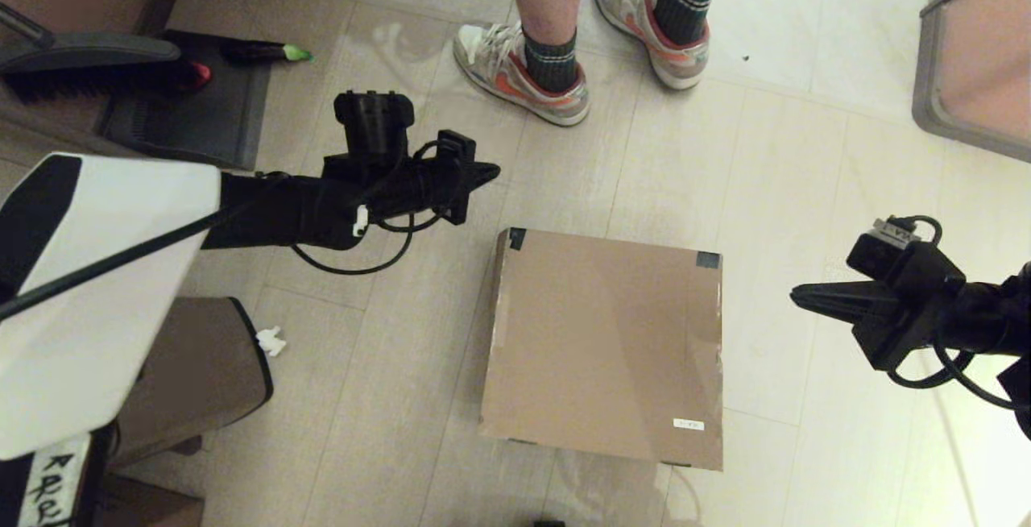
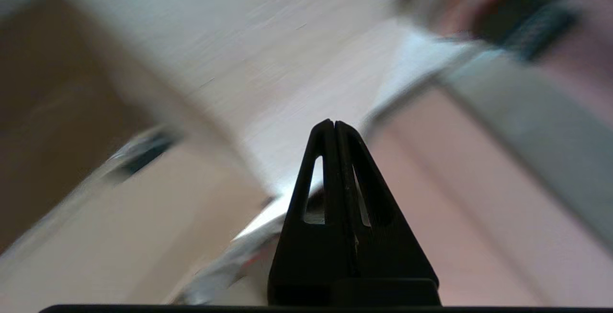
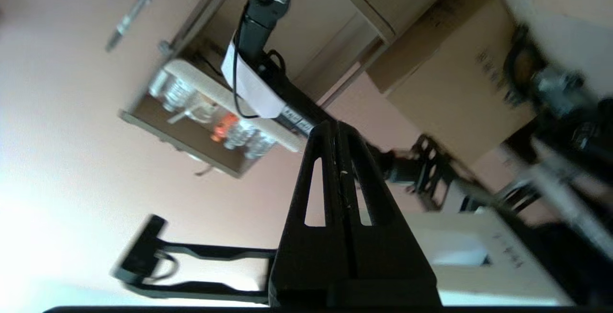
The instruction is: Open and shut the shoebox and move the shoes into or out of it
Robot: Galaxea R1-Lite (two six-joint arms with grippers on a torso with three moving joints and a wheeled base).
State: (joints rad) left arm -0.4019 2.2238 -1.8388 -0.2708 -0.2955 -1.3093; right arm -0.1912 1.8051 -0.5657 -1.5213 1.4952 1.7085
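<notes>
- The shoebox lies on the floor in the lower middle of the head view. Its lid is down flat, with dark tape at the two upper corners and a small white label near the lower right corner.
- The left gripper hangs at the upper left of the box, its tip pointing right, just off the taped upper-left corner. Its fingers are pressed together and hold nothing.
- The right gripper sits to the right of the box at about mid-height, its tip pointing left toward the right edge, with a clear strip of floor between. Its fingers are likewise pressed together and empty.
- Judged from the head view, the left tip is the nearer of the two to the box; how high either one hangs above the lid cannot be told from this angle.
- The box looks close to square, so it has no marked long axis. The hinge side probably runs along the taped upper edge, which would put the lifting edge at the bottom.
- No slippers are in sight; presumably they are inside, so the lid has to come up first.
- A person's feet in sneakers stand above the box.
</notes>
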